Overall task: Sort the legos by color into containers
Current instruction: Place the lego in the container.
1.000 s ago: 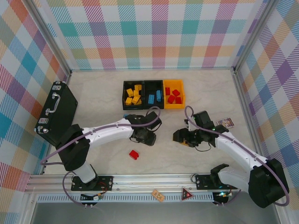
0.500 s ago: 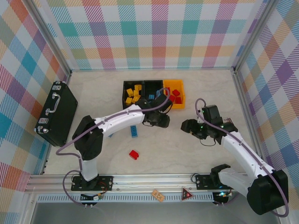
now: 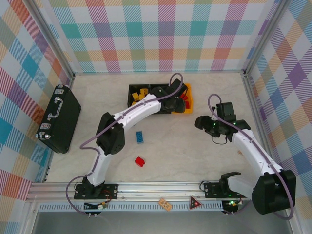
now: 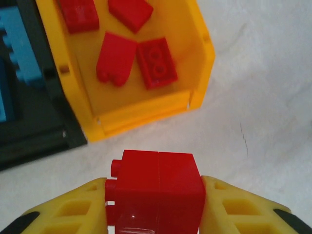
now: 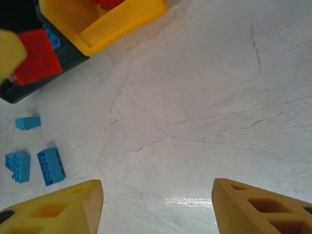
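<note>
Now the red lego brick (image 4: 156,192) sat clamped between the yellow fingers (image 4: 234,204) of the left claw (image 3: 171,103), just short of the yellow-orange bin's (image 4: 146,109) near wall, with other red bricks (image 4: 156,63) inside. A second earlier that claw had been well back from the bin, so only the drop remained. The right claw (image 5: 158,202) hung open and empty over the surface (image 5: 195,97) beside the bin.

Black briefcase (image 3: 59,118) upright, seemingly shut, left on table (image 3: 195,161).
</note>
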Tool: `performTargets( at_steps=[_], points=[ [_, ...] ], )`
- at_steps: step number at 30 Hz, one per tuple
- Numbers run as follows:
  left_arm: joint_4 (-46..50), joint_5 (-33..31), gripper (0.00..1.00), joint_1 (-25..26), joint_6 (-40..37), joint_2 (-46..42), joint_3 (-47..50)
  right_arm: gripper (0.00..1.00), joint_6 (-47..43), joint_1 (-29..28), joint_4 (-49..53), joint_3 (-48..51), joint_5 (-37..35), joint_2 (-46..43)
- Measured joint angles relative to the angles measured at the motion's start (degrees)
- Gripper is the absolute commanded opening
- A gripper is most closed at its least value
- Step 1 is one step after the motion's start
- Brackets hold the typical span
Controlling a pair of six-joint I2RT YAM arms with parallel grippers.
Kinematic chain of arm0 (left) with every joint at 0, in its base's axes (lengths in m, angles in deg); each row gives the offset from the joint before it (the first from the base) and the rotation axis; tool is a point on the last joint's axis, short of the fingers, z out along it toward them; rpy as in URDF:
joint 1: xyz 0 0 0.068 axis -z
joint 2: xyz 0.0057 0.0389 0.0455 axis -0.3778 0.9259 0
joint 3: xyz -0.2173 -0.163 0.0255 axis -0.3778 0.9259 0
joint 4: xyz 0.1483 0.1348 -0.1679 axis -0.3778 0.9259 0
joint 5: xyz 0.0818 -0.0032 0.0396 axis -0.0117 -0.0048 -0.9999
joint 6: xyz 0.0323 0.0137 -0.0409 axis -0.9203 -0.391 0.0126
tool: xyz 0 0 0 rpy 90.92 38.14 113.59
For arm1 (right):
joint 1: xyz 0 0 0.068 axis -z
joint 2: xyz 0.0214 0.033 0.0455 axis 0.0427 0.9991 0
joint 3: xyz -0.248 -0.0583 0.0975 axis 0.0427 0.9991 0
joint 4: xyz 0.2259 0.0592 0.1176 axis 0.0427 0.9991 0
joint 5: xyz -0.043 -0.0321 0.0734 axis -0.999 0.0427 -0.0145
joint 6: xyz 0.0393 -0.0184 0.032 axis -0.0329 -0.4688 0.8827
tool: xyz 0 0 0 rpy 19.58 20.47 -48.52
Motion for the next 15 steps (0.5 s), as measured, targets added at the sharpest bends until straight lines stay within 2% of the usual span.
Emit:
performTargets(
  at_steps=[7, 15],
  points=[
    [1.11, -2.12, 0.36, -1.64, -2.49, 11.76, -16.46, 0.6, -0.02, 0.26, -0.98, -1.66, -0.66, 1.09],
    [-2.89, -4.17, 0.38, -2.89, -5.33, 16.72, -19.08, 0.6, 0.0, 0.63, -1.51, -2.05, -0.63, 2.82]
  ],
)
